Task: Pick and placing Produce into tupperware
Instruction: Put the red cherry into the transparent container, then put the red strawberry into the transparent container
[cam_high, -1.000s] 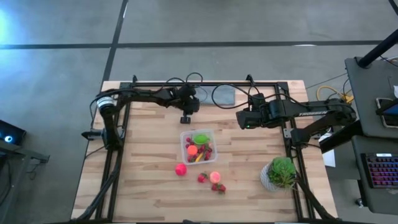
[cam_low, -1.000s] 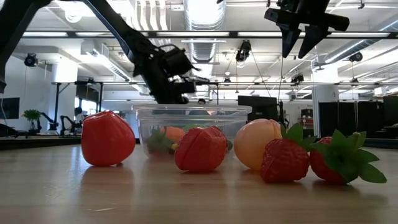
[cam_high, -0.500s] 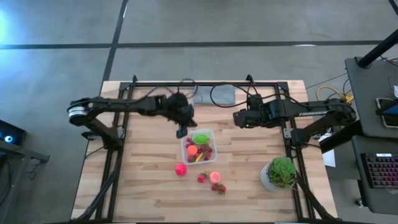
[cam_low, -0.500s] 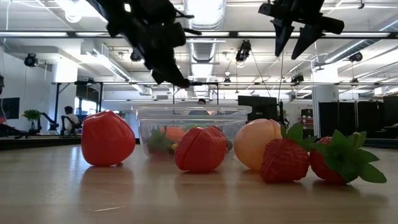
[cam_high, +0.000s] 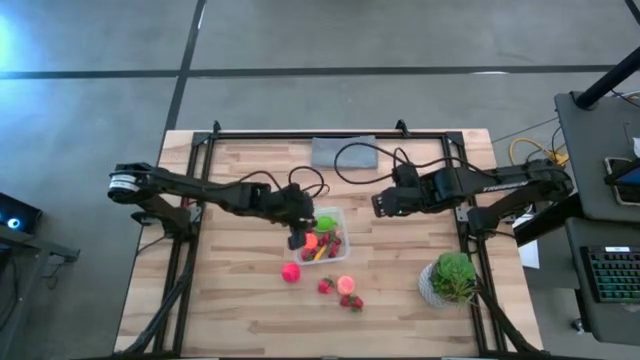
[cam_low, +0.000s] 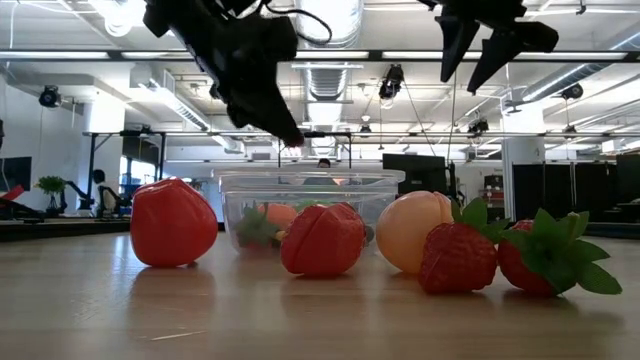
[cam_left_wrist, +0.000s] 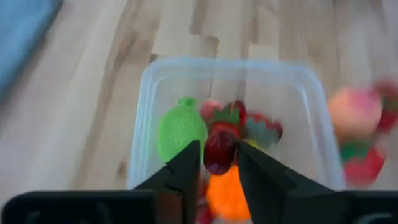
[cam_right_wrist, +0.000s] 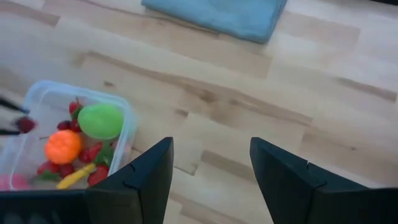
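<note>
The wooden bench (cam_high: 230, 290) carried everything. My left gripper (cam_left_wrist: 217, 163) hung over the tupperware (cam_high: 318, 236), clenched on a dark-red berry (cam_left_wrist: 219, 149). Green and orange produce (cam_high: 322, 223) lay inside; a pink ball (cam_high: 291, 272) sat just outside. My right gripper (cam_right_wrist: 210, 163) waited beside it, released and holding nothing.

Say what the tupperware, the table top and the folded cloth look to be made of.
Tupperware: clear, slightly frosted plastic, probably; the produce and wood show through its walls.
Table top: pale wood planks with a matt finish; grain and joints are visible.
Folded cloth: soft woven fabric, apparently; blue-grey, with rounded folded edges.
</note>
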